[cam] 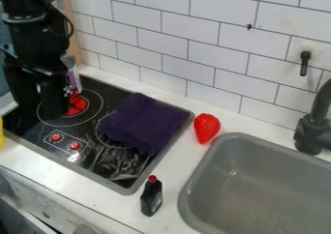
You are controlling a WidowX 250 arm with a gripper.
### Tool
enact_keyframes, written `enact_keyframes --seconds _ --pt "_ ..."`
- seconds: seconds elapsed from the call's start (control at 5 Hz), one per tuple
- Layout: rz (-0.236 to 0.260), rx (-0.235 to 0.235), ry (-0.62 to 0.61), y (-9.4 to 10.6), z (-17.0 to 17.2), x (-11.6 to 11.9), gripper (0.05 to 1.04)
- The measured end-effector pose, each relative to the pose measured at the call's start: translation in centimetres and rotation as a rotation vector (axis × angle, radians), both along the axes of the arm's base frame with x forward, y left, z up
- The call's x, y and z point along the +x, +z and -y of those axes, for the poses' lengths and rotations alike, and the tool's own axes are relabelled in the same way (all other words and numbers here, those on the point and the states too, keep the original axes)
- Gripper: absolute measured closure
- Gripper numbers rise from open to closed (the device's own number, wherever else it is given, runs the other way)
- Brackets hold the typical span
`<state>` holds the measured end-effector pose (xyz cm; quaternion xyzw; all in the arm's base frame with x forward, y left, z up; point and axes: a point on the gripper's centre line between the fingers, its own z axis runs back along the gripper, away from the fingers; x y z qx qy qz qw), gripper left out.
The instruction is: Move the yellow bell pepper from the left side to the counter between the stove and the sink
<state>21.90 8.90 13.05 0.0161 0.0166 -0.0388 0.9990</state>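
The end effector [41,109] hangs over the left of the stove [97,169]; how far open it is, or whether it has hold of anything, I cannot tell. A purple-labelled container [74,79] is close beside it, near the stove's back edge. A folded purple cloth [143,123] lies towards the stove's right edge. The table strip [176,172] between stove and sink [186,199] carries a plastic strawberry [206,128] and, nearer the front, a dark red-capped bottle [152,197].

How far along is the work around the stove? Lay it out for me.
Done, perhaps: the purple cloth lies on the stove, partly over a burner ring. In hand: the gripper is over the stove's left part; I can't tell whether it holds anything. Left: unclear; the strawberry and dark bottle are on the counter, outside the sink.
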Motion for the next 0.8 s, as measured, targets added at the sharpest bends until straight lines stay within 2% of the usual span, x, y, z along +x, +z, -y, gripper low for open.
enact_keyframes --seconds 0.2,0.4,0.6,0.8 --pt "-0.019 -0.007 -0.003 -0.5 0.0 -0.1 0.083" --pt "-0.004 0.015 -0.001 0.1 -2.1 -0.4 0.083" --pt "-0.020 0.070 0.012 0.4 -4.3 -1.2 0.083" --pt "-0.003 0.119 0.033 0.0 -5.1 -1.2 0.083"
